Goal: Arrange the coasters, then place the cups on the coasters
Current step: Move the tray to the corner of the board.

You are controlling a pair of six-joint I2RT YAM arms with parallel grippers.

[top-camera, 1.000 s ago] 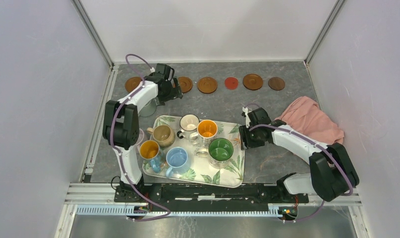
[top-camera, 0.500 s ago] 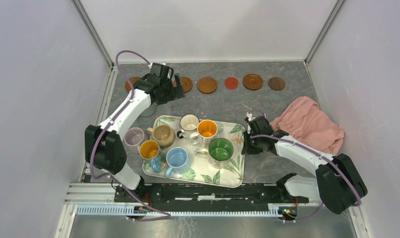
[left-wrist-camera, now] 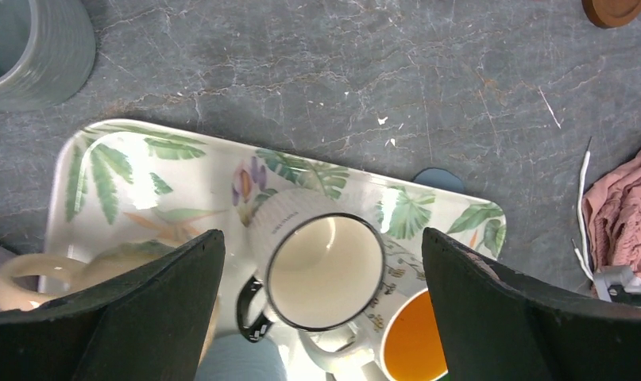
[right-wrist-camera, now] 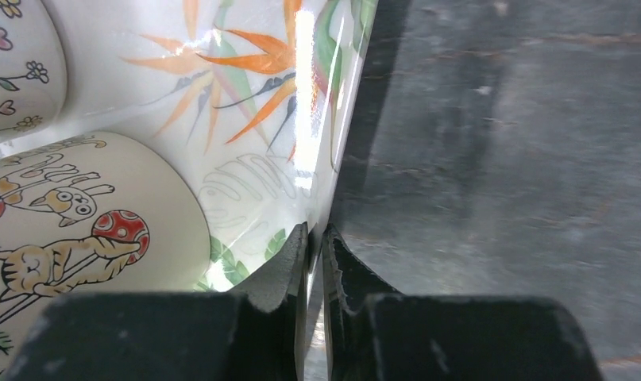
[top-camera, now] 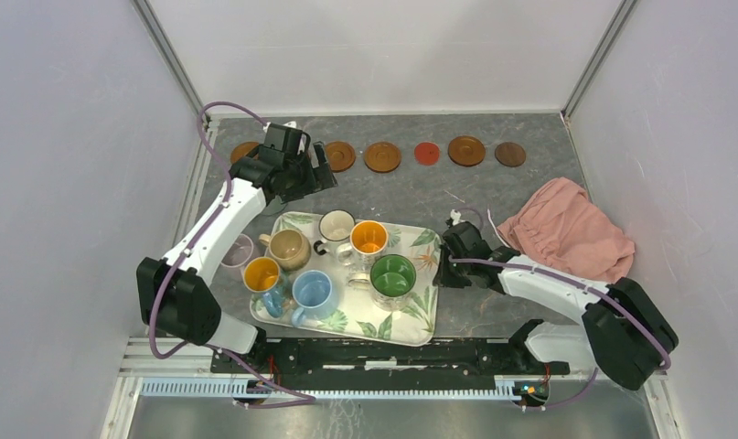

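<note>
Where the right pincer point(right-wrist-camera: 315, 234) meets the leaf-print tray point(right-wrist-camera: 245, 95), its jaws are pinched together on the rim at the tray's right edge. Six mugs point(top-camera: 392, 274) stand on that tray; a pale pink mug point(top-camera: 240, 249) sits on the table just beside its left edge. The left pincer point(left-wrist-camera: 318, 232) hangs wide apart above the cream mug point(left-wrist-camera: 325, 270). Six coasters point(top-camera: 382, 156) line the table's far edge; a grey-blue coaster point(left-wrist-camera: 438, 176) peeks from under the tray.
</note>
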